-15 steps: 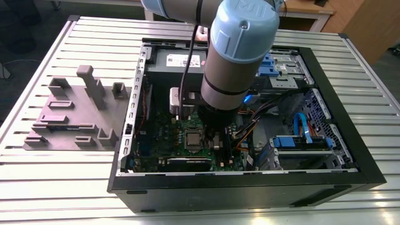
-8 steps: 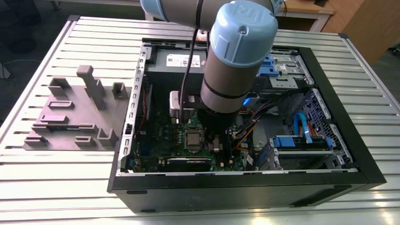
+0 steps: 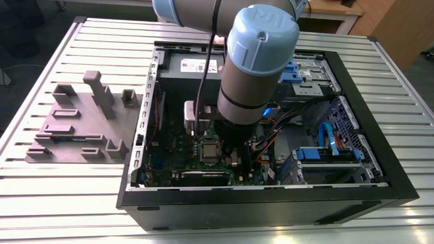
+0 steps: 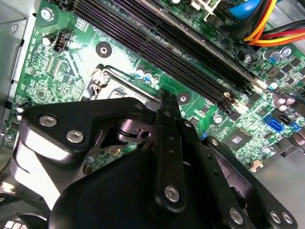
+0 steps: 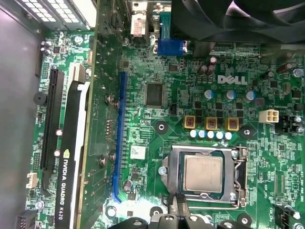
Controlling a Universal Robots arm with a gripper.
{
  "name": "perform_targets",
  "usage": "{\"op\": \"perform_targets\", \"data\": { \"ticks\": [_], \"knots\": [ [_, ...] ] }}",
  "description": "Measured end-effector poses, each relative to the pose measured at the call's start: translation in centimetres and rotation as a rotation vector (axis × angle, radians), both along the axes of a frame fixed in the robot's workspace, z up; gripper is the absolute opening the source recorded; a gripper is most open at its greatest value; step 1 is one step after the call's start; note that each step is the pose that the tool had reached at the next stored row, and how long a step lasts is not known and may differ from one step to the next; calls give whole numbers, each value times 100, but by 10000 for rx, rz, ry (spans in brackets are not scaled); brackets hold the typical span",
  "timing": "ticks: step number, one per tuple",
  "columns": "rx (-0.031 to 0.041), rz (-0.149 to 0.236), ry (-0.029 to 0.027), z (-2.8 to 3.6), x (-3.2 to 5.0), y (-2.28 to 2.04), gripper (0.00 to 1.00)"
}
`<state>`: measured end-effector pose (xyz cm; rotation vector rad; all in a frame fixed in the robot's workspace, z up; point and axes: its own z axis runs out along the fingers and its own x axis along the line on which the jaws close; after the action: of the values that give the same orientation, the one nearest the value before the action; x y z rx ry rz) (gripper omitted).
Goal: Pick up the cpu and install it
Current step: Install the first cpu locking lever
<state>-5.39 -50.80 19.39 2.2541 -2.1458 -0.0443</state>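
Exterior view: the arm (image 3: 254, 71) reaches down into an open computer case (image 3: 271, 203) lying on a slatted desk (image 3: 68, 193); a grey-purple fixture block (image 3: 81, 127) sits apart at the exterior view's left. First wrist view: the cpu (image 5: 204, 173) lies seated inside the metal socket frame (image 5: 240, 176) on the green motherboard (image 5: 152, 133). Second wrist view: the claw (image 4: 164, 102) hovers just above the board; whether its fingers are apart or together cannot be told.

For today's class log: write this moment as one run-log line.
cpu: seated in socket frame | gripper: beside socket, above motherboard | holding: nothing visible
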Motion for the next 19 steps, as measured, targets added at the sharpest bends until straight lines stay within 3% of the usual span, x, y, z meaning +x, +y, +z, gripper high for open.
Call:
{"op": "perform_targets", "data": {
  "ticks": [19],
  "knots": [
    [-4,0,-1,-58,31,0,10]
  ]
}}
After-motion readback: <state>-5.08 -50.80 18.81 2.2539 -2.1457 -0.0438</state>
